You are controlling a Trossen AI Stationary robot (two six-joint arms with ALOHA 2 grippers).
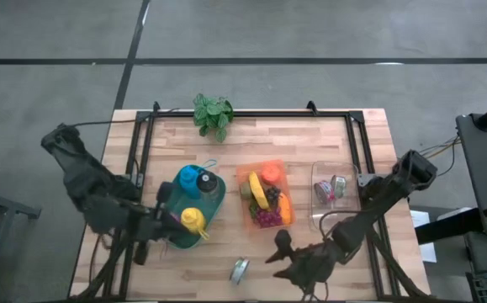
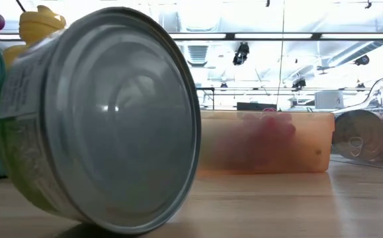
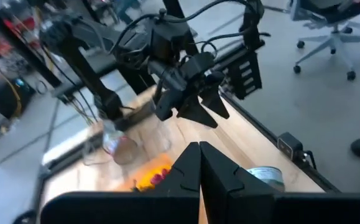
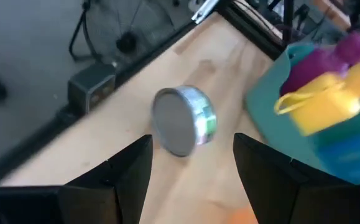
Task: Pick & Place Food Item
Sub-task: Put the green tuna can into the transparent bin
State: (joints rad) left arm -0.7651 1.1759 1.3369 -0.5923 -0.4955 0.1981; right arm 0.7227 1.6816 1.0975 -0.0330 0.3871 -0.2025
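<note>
The left gripper [image 1: 161, 225] is moving at the left side of the table, high above the teal tray [image 1: 168, 235] of bottles, its fingers [image 3: 199, 163] pressed together and holding nothing.

The can [image 1: 240, 269] is lying on its side on bare wood near the table's front edge, between the two arms and apart from every container. In the right wrist view the can [image 4: 183, 120] is sitting ahead of the spread fingers [image 4: 129, 163] and roughly centred on the gap between them, one flat end facing the camera. Its axis therefore appears to be running roughly along the line of approach rather than across it, so the jaws would be closing on the curved wall.

The right gripper [image 1: 283, 247] is standing just to the right of the can, fingers apart and empty, and is judged the nearer arm.

Behind the can, the orange bin [image 1: 266, 198] of fruit and the clear bin [image 1: 334, 193] are sitting well back toward mid-table.

The wooden tabletop [image 1: 327, 135] is level and slatted. In the low view the can [image 2: 102, 119] is resting on its rounded side, so it could roll if nudged.
</note>
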